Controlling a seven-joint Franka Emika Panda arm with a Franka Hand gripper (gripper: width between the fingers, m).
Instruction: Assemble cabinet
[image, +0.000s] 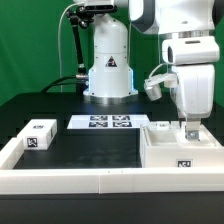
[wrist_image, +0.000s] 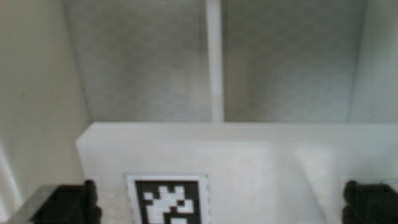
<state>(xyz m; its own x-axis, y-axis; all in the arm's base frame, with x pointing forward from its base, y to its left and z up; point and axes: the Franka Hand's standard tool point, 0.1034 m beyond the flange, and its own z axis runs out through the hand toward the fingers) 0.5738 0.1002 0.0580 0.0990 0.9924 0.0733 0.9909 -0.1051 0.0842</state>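
**Operator:** Where does the cabinet (image: 165, 148), the large white plastic box bearing square tags, lie relative to the two-finger gripper (image: 189, 128)?

**Technician:** It sits in the lower right of the exterior view, directly beneath the gripper. The fingertips stand at its top face, toward the frame's right edge.

**Operator:** Jaw state?

**Technician:** The jaws are spread wide. In the wrist view the dark fingers (wrist_image: 63, 203) flank a white face carrying a square black-and-white tag (wrist_image: 164, 198). Contact with that face cannot be confirmed.

**Operator:** Long axis?

**Technician:** It appears to run across the exterior view, left to right, with its right end cut off by the frame. The coming move probably requires vertical travel only, with no sideways reach. The small white tagged cube (image: 40, 133) at centre left and the marker board (image: 105, 122) at centre both lie well apart from the jaws.
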